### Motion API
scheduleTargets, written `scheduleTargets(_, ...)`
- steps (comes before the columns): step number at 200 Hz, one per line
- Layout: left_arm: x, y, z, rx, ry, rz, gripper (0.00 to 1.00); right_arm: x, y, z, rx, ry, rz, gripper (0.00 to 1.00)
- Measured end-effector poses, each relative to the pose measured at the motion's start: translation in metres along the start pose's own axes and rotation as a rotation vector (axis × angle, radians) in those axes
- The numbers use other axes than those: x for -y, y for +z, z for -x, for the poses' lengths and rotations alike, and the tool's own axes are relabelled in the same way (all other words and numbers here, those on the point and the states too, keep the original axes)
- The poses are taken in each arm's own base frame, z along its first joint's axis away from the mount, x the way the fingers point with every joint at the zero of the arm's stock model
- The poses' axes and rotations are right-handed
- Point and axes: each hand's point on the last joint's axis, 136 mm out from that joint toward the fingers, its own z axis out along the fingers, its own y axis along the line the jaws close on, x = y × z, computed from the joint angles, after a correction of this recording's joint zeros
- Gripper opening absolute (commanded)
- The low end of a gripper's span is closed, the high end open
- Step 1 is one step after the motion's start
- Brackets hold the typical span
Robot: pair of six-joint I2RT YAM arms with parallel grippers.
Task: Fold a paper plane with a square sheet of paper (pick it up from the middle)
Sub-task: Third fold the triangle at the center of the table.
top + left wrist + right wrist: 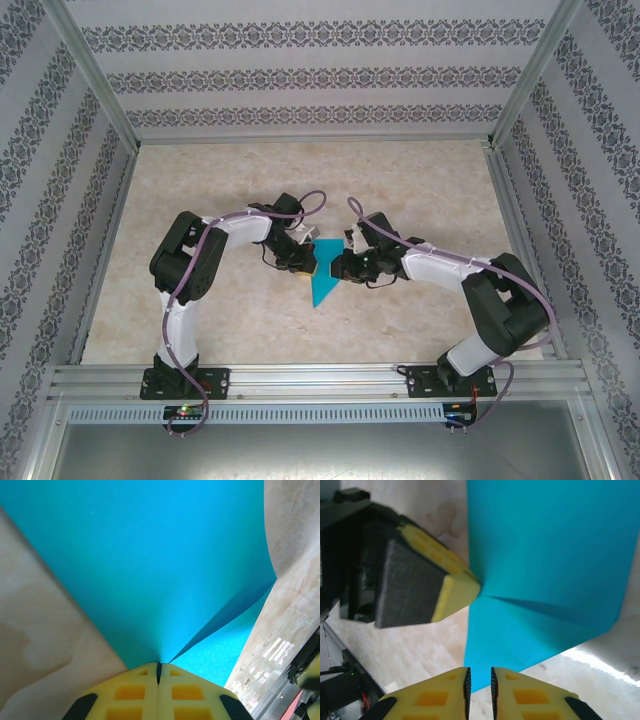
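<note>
The cyan-blue sheet of paper [325,284] lies at the table's middle, folded to a point toward the near edge. My left gripper [311,262] is shut on its edge. In the left wrist view the yellow jaws [159,668] meet on the paper [150,570], and a raised fold runs off to the right. My right gripper [339,266] faces it from the right. Its jaws [479,678] stand a narrow gap apart, with the paper [545,555] lying beyond them and nothing pinched. The left fingers [455,587] show there holding the paper's edge. A finished paper plane is out of view.
The beige marbled tabletop [230,180] is fenced by aluminium rails and patterned walls [300,70]. Both arms bend inward, so their wrists nearly meet over the paper. Cables loop above each wrist.
</note>
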Motion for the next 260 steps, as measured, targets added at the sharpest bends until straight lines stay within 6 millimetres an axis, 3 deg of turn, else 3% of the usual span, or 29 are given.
scheduleTargets(33,0.0,0.0,0.0,0.0,0.0,0.0,0.0,0.019,0.01,0.01,-0.005,0.042,-0.029,0.21)
scheduleTargets(82,0.0,0.0,0.0,-0.001,-0.001,0.001,0.0,0.033,0.025,0.018,-0.012,0.055,-0.05,0.21)
scheduleTargets(156,-0.001,-0.001,0.001,0.001,-0.001,0.008,0.0,0.038,0.026,0.025,-0.016,0.029,-0.087,0.2)
scheduleTargets(180,0.0,-0.001,0.001,0.001,0.0,0.013,0.03,0.037,0.026,0.025,-0.015,0.029,-0.086,0.2)
scheduleTargets(224,-0.001,-0.004,0.005,0.013,-0.004,0.033,0.21,0.035,0.027,0.025,-0.01,0.028,-0.065,0.2)
scheduleTargets(260,-0.001,-0.019,0.008,0.052,-0.001,0.086,0.31,0.035,0.027,0.025,-0.009,0.027,-0.063,0.19)
